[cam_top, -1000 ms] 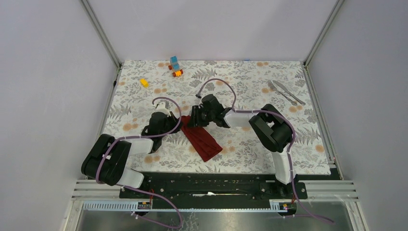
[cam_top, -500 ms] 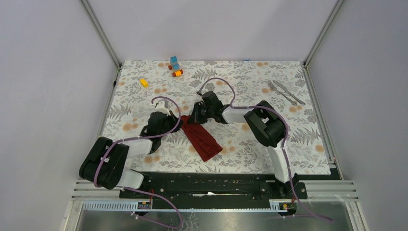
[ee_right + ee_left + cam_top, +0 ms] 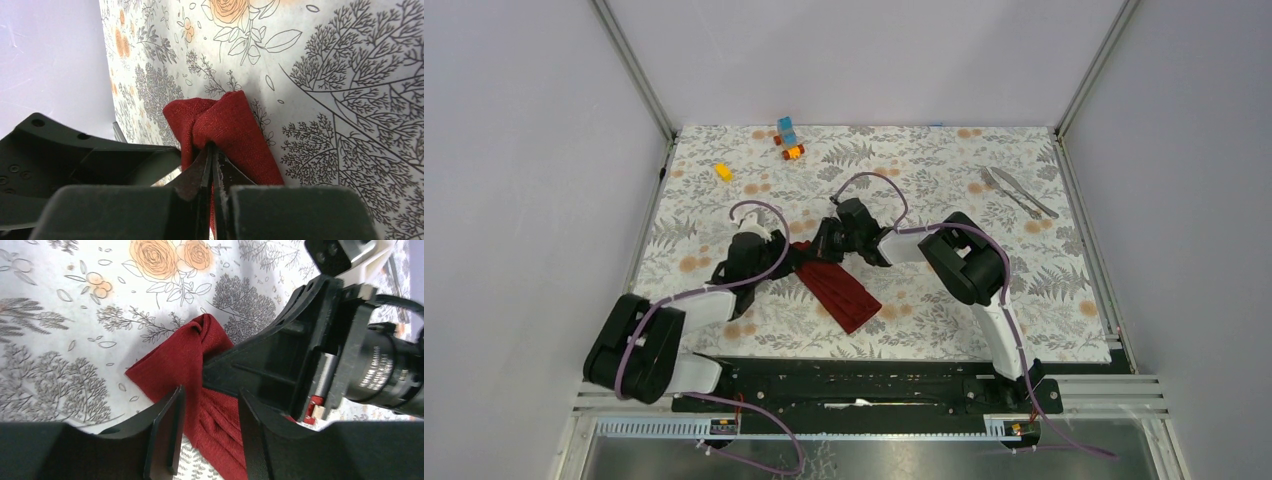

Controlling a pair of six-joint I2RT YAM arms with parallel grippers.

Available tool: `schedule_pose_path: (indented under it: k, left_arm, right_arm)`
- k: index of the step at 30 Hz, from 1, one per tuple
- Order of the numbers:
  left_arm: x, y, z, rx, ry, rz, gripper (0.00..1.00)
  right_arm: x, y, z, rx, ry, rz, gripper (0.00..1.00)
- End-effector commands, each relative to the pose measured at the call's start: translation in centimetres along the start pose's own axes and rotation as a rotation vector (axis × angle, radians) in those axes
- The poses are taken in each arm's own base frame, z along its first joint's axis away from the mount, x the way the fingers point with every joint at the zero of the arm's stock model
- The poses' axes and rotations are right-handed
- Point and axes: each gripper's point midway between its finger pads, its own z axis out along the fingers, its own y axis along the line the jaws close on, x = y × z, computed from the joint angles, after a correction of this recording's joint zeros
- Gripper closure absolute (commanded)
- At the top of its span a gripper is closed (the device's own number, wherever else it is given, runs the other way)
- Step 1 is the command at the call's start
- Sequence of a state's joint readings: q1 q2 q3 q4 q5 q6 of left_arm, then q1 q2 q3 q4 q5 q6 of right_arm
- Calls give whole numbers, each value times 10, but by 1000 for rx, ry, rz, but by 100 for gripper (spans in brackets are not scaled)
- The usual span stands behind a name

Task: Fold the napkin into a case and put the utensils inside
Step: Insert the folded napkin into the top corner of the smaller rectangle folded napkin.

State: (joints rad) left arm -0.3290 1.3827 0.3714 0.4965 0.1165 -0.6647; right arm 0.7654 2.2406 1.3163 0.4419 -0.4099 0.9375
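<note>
A small yellow block (image 3: 723,171) lay far off to the left of the napkin (image 3: 839,292), toward the back of the flowery table cover (image 3: 944,160). The left gripper (image 3: 790,264) was just left of the napkin, down at its far end. Its two jaws stood apart, let go, with red cloth showing in the gap between them. A little pile of blue and orange blocks (image 3: 788,138) sat well behind the napkin, by the back edge. The napkin itself was dark red and folded into a long narrow strip. It lay slanted near the middle of the table cover, with its far end bunched up. The right gripper (image 3: 823,247) was at that bunched end too. Its jaws were squeezed tight on a fold of the napkin. A shiny fork (image 3: 1012,195) and knife (image 3: 1027,192) lay side by side, well away to the right of the napkin, not touching it.
</note>
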Motion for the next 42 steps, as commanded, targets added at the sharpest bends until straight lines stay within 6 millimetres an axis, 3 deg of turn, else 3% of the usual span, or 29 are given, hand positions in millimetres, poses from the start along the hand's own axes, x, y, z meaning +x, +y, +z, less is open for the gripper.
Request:
schedule_pose_path:
  k: [1,4,7,17,19,23,26,30,32,35,37,42]
  left_arm:
    - [-19,4,-25,-67,-43,-111,44]
    - [-25,25,-42,-171,-66,-231,36]
    - [-24,38,-45,-206,-58,-313,35]
    - [5,44,-4,-155,81,-341,57]
    - [11,46,2,-160,110,-330,57]
    - [31,51,9,-165,177,-341,69]
    - [43,54,6,-168,194,-346,70]
    - [50,57,3,-163,195,-347,70]
    - [49,54,2,-144,186,-350,71]
    - [46,46,0,-108,180,-341,68]
    - [44,43,-6,-97,174,-327,61]
    - [28,44,-29,-146,99,-295,46]
  right_arm:
    - [-5,-9,-5,28,-22,5,97]
    - [-4,-13,-5,50,-17,-7,97]
    - [-4,-13,-5,47,-16,-9,97]
    - [1,-11,-2,63,0,-6,100]
    - [9,-1,4,48,18,-17,100]
    - [29,33,18,-20,43,-69,100]
    - [22,56,15,-86,14,-95,100]
    - [15,62,18,-147,30,-3,100]
    - [11,55,17,-134,-19,86,100]
    - [5,18,23,-24,-64,160,100]
    - [5,-1,23,-1,-48,187,100]
    - [7,-3,5,26,-12,104,98]
